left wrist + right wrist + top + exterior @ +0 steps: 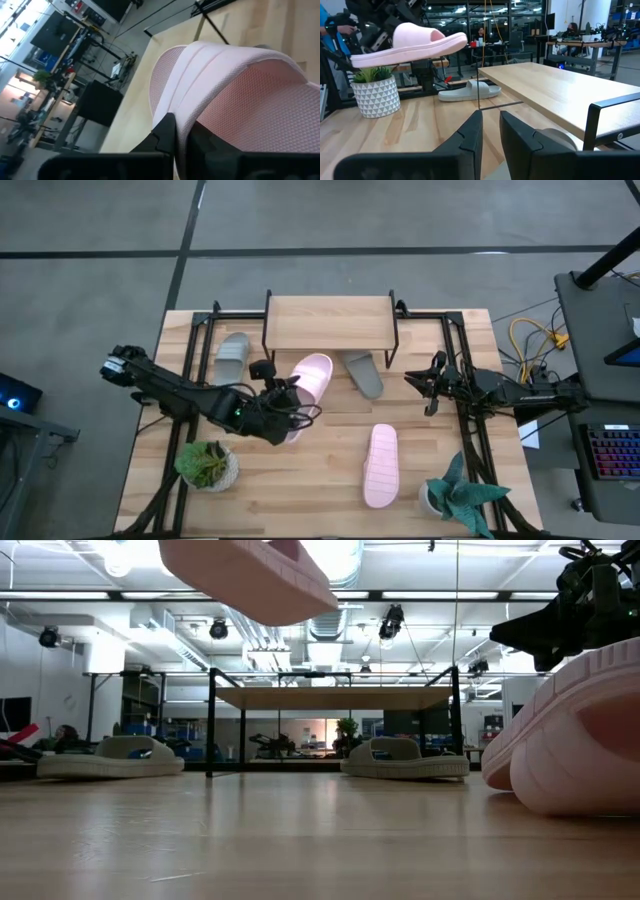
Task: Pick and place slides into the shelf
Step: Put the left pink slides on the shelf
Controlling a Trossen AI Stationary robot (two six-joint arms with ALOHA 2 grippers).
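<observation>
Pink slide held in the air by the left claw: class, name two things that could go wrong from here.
1. The left claw grips the pink slide by one side edge, so the far side may sag or slip out in transit.
2. The shelf stands low on thin black legs with a grey slide at its front right; the carried slide may knock the plank edge or a leg.
The right claw waits open nearby.

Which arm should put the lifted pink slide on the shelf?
Left. Its gripper already grips the pink slide, held off the table in front of the shelf. The right gripper waits empty near the shelf's right end, beside a grey slide.
</observation>
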